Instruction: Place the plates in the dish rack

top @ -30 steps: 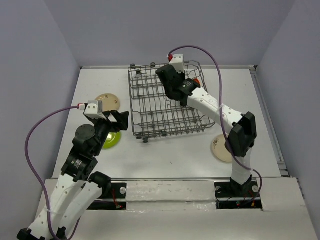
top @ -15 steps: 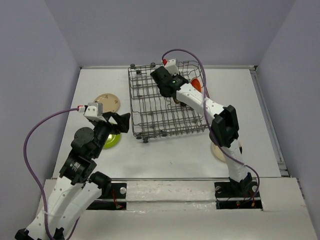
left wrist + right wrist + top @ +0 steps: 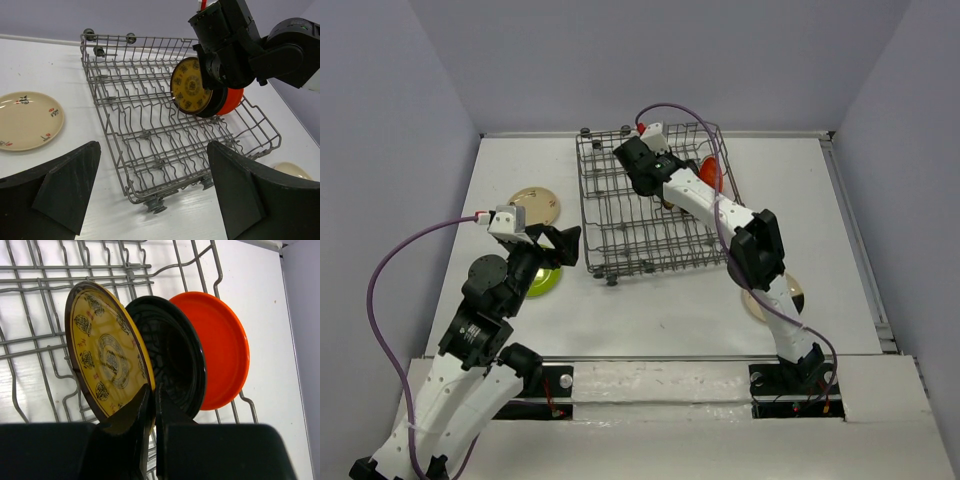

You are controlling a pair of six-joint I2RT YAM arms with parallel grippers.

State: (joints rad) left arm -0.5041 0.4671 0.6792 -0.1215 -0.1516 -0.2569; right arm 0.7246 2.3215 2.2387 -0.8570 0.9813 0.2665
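The right gripper (image 3: 152, 399) is clamped on the lower rim of the brown plate with yellow pattern (image 3: 105, 357), holding it upright among the tines at the far right of the dish rack (image 3: 620, 225). Just behind it the black plate (image 3: 175, 360) and the orange plate (image 3: 220, 350) stand on edge, closely stacked. The left gripper (image 3: 155, 192) hangs with its jaws spread wide and holding nothing, near the rack's front left corner. On the table (image 3: 670, 315) lie the lime green plate (image 3: 546, 282), the cream plate with brown marks (image 3: 25, 120) and, partly under the right arm, the cream plate with black patch (image 3: 751, 304).
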